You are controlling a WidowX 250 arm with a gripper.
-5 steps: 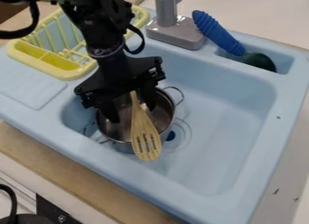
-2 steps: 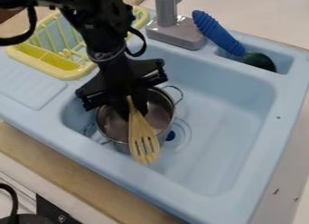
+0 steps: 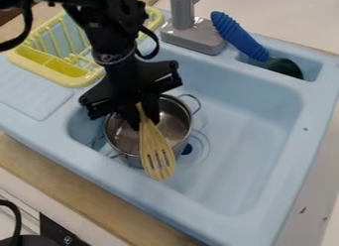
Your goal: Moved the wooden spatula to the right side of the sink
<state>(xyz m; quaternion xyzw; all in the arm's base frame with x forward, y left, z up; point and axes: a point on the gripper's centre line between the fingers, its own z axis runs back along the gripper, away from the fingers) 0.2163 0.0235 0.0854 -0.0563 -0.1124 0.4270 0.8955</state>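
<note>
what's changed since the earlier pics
The gripper still holds the handle of the wooden spatula, as in the first picture. The spatula has shifted slightly toward the left of the view and the sink's near edge. The pot, yellow dish rack and blue-handled brush stayed put.

Sink point(image 3: 259, 227) on desk point(image 3: 83, 178), pot point(image 3: 123, 139) in left part of basin point(image 3: 248, 141), drain point(image 3: 187, 149) just right of pot, claw point(image 3: 141, 122) over pot. Spatula point(image 3: 157, 153) slants from claw across pot's front rim, head out past it toward basin's front side. Dish rack point(image 3: 69, 81) at sink's back left, faucet point(image 3: 192, 35) behind basin, brush point(image 3: 240, 35) right of faucet, one end in back-right recess point(image 3: 314, 67), handle leaning up-left.
</note>
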